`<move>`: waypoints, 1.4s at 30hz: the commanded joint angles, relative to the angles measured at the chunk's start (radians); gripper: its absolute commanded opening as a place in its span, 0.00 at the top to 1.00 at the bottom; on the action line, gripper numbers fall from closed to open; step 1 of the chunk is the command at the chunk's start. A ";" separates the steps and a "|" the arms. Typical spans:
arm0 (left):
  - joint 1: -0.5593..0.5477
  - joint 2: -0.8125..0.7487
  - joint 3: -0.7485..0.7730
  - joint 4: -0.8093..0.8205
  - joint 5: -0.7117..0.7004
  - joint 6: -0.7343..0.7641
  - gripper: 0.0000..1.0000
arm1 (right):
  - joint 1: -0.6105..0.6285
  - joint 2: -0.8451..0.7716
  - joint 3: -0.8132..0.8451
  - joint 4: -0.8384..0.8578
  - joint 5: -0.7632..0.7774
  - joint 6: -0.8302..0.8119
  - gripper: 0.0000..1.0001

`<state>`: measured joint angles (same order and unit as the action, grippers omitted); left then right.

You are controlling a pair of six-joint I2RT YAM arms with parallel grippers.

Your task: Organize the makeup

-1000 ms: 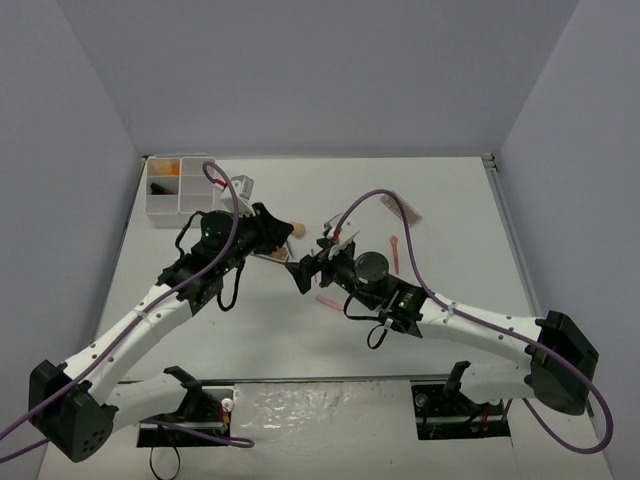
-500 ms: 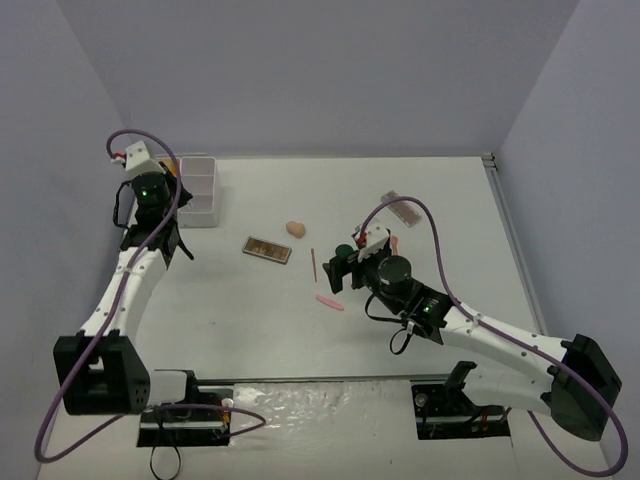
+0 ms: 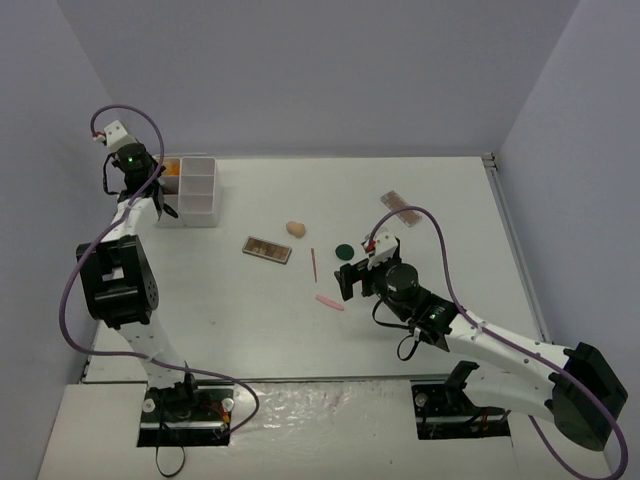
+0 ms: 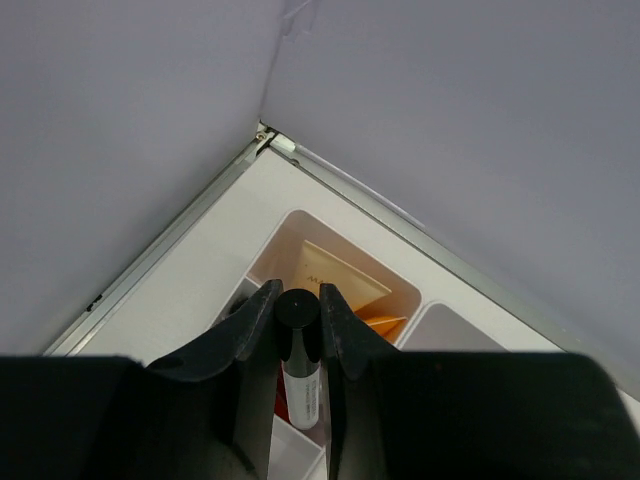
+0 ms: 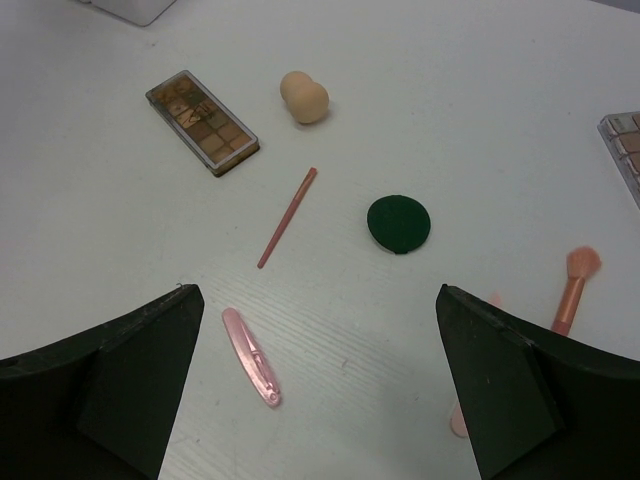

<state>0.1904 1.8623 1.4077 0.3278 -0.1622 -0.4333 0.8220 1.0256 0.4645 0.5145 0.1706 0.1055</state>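
My left gripper [image 4: 299,295] is shut on a slim tube with a black cap and white label [image 4: 301,385]. It hangs over the white box [image 4: 405,290], just before the compartment holding beige and orange tubes [image 4: 340,281]. In the top view that gripper [image 3: 150,178] is at the back left by the box [image 3: 205,190]. My right gripper [image 5: 318,300] is open and empty above the table. Below it lie a pink stick [image 5: 251,356], a dark-red pencil [image 5: 288,217], a dark-green compact [image 5: 399,223], a beige sponge [image 5: 304,97] and a brown palette [image 5: 202,121].
A pink brush [image 5: 574,285] and the edge of a second palette [image 5: 625,145] lie to the right of my right gripper. That palette [image 3: 400,208] sits at the back right in the top view. Walls close in the table's back-left corner [image 4: 264,132].
My left arm has swung from the table's middle to the back-left box with the tube. My right gripper has moved to the right and lower, and opened fully.
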 commanded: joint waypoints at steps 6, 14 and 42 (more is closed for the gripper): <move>0.006 0.069 0.091 0.119 -0.024 -0.024 0.99 | -0.016 -0.014 0.003 0.089 0.012 0.000 0.00; 0.008 0.080 0.067 0.113 -0.018 -0.027 0.58 | -0.018 -0.017 0.022 0.057 0.005 0.004 0.00; -0.093 -0.876 -0.389 -0.654 0.478 -0.053 0.03 | -0.697 0.512 0.721 -0.478 -0.394 -0.060 0.00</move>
<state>0.1115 1.1072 1.0927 -0.1710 0.2051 -0.5181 0.1995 1.4164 1.0858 0.0792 -0.0496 0.1075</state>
